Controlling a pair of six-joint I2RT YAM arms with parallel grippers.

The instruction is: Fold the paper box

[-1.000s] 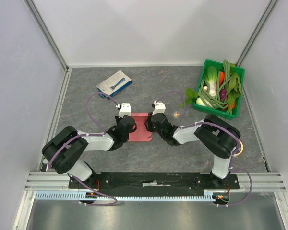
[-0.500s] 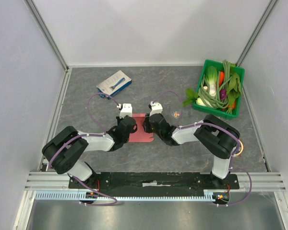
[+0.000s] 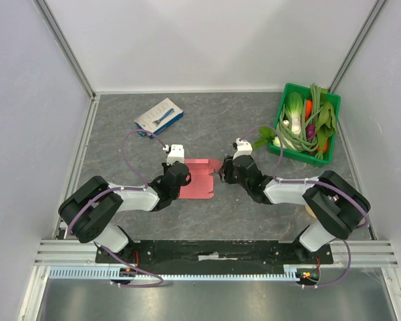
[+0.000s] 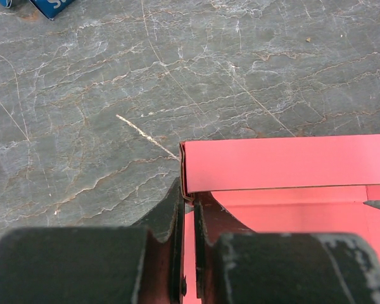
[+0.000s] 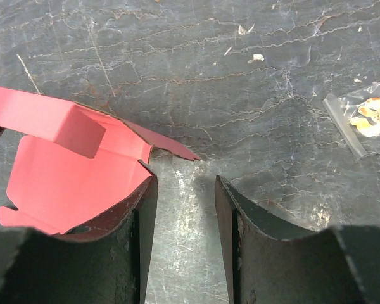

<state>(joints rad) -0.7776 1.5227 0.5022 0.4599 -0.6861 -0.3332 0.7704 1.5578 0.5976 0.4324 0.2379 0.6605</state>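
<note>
We note the right hand has released and drawn off right, jaws apart, empty. Left hand pinches the paper box by its raised left wall, on the bench. Right flap seems half-sprung; likely needs refolding.

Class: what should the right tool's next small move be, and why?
Probably shift the right tool onto the raised flap of the paper box and close: that tool stands open, empty, while the left tool pinches the opposite edge.

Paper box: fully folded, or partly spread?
Partly folded: the paper box has one side wall raised, pinched by the left gripper; its base lies flat on the table.
</note>
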